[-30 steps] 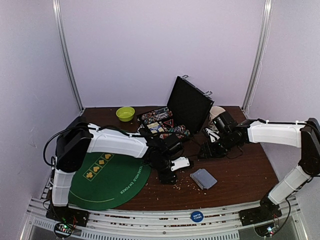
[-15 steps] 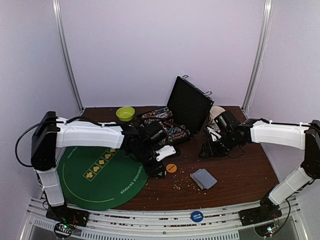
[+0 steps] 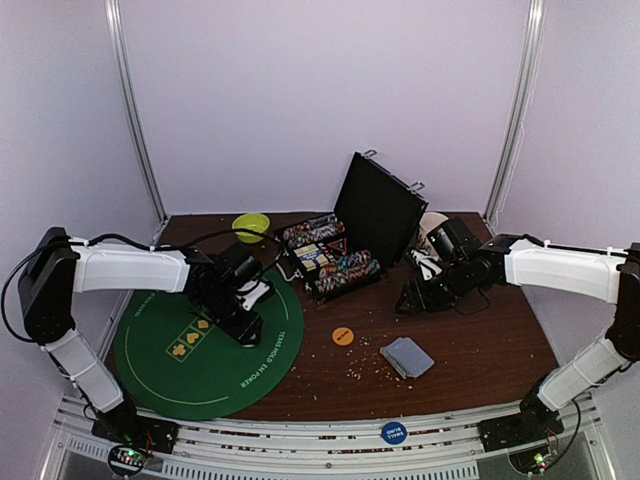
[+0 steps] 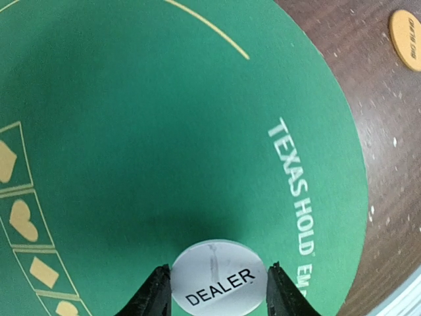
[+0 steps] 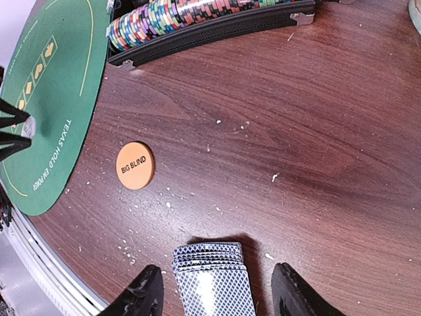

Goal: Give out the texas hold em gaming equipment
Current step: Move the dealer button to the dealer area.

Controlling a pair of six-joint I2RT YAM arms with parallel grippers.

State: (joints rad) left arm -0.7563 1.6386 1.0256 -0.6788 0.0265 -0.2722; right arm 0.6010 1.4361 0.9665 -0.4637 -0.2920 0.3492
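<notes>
My left gripper (image 4: 219,289) is shut on the white round dealer disc (image 4: 219,276), one jaw against each side of its rim. It hangs just above the green round mat (image 4: 131,131), near the "TEXAS HOLD EM" lettering. From above, that gripper (image 3: 247,325) is over the mat's right half. An orange "BIG BLIND" disc (image 3: 343,336) lies on the brown table. The stack of grey-blue-backed cards (image 5: 214,276) lies on the table below my right gripper (image 5: 217,293), whose jaws stand open well clear of it. Rows of multicoloured chips (image 5: 197,16) fill the open black case (image 3: 340,245).
A lime-green bowl (image 3: 251,227) stands at the back left of the case and a white mug (image 3: 432,225) behind my right arm. The case's raised lid (image 3: 380,205) is upright at the back. A blue disc (image 3: 394,432) lies on the front rail. Crumbs dot the wood.
My left arm has swung left from the table's middle to over the green mat, carrying the dealer disc. The orange disc now lies uncovered. The right arm has barely moved.
</notes>
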